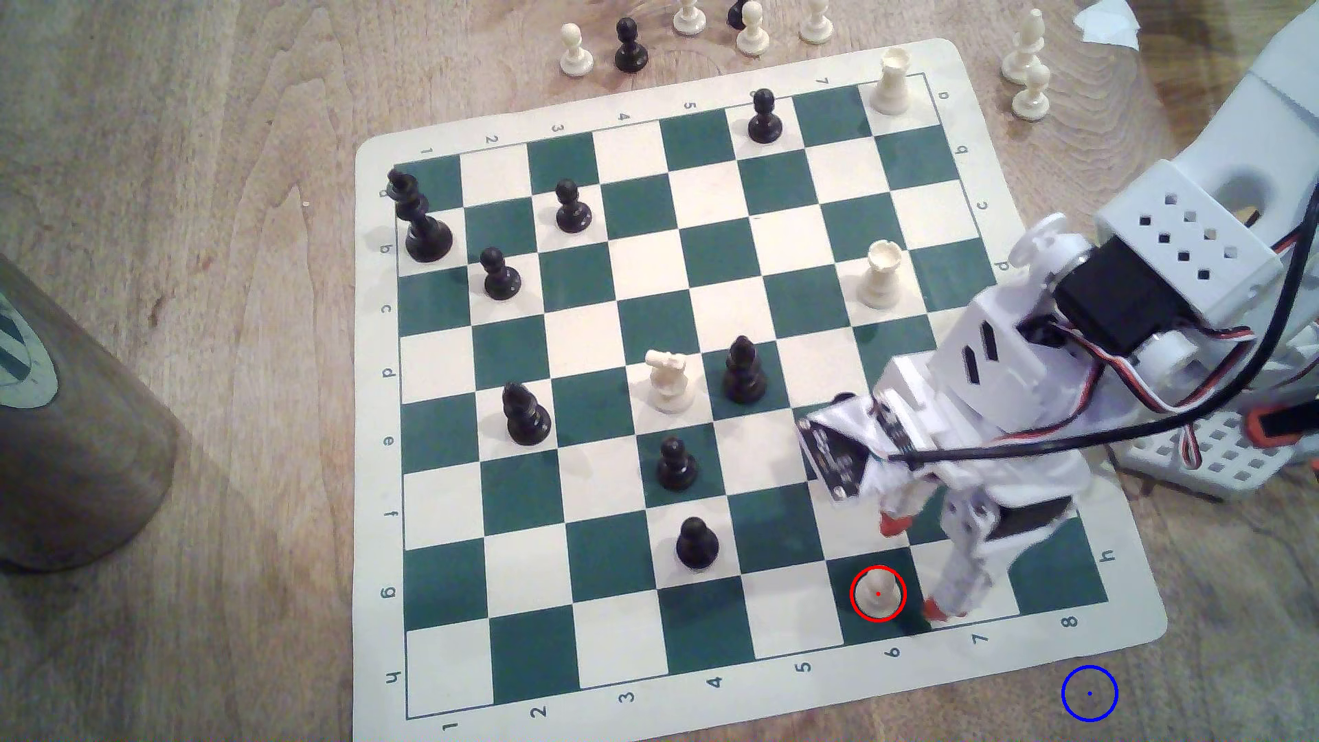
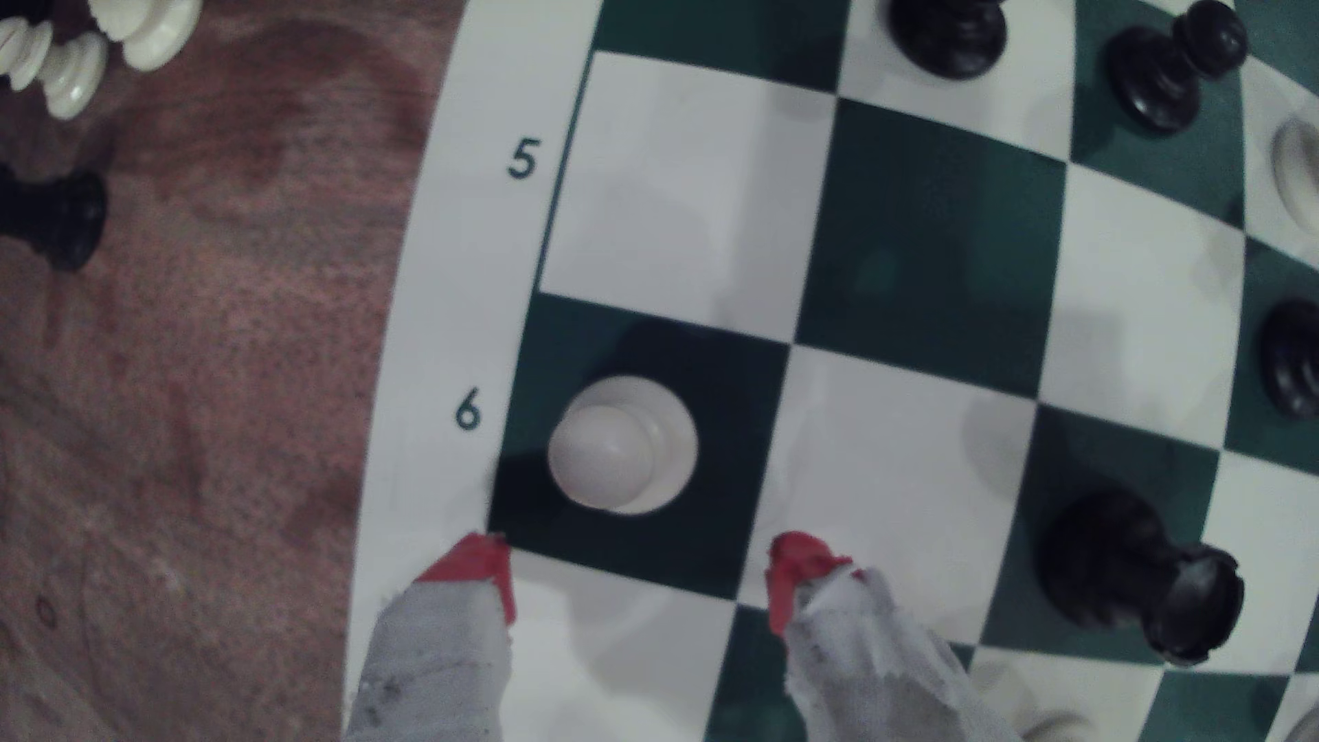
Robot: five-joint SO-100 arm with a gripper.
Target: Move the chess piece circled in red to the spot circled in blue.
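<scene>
The cream-white pawn (image 1: 878, 593) inside the red ring stands upright on a green square by the label 6, near the board's front edge. In the wrist view the pawn (image 2: 619, 446) appears from above, just beyond the two red fingertips. My gripper (image 1: 915, 568) hovers open just to the exterior view's right of the pawn, one red-tipped finger (image 1: 893, 524) behind it and the other beside it; nothing is held. In the wrist view the gripper (image 2: 639, 567) spans wider than the pawn. The blue ring (image 1: 1089, 693) marks bare wood off the board's front right corner.
Black pawns stand nearby on the chessboard (image 1: 785, 685), the closest one (image 1: 696, 544) to the exterior view's left of the cream pawn. Cream rooks (image 1: 881, 275) and other pieces sit farther back. A brown cylinder (image 1: 64, 442) stands at the far left. Captured pieces lie beyond the board.
</scene>
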